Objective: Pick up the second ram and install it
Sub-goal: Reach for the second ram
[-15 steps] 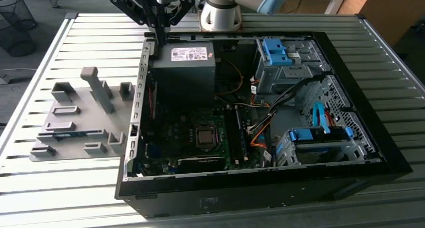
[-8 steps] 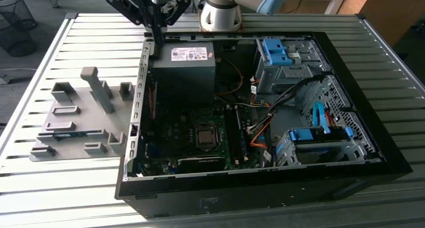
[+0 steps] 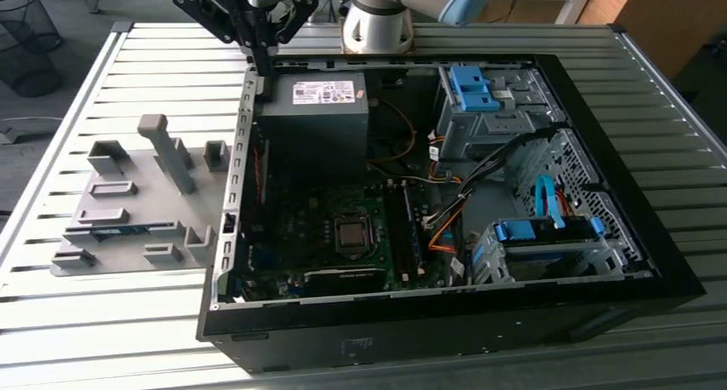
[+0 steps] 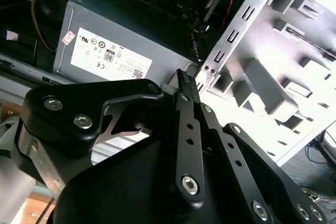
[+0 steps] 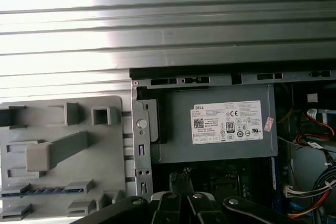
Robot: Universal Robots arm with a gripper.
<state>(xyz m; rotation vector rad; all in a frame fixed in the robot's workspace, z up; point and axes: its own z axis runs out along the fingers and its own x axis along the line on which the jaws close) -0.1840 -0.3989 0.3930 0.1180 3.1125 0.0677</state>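
fingers (image 3: 262,66) pressed together, nothing in them, tips hovering at the case wall (image 3: 241,151), just beside the power supply (image 3: 312,122). the second ram (image 3: 114,231) sits well apart from them, slotted in the grey holder (image 3: 128,170) on the worktop (image 3: 136,322). it looks light, stiff and fragile. i'd pinch its flat faces mid-length, clear of the contacts.

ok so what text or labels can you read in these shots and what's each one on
White label on the grey power supply: lines of print and marks, too small to read.
Small pink sticker beside that label: too small to read.
Nothing else readable.
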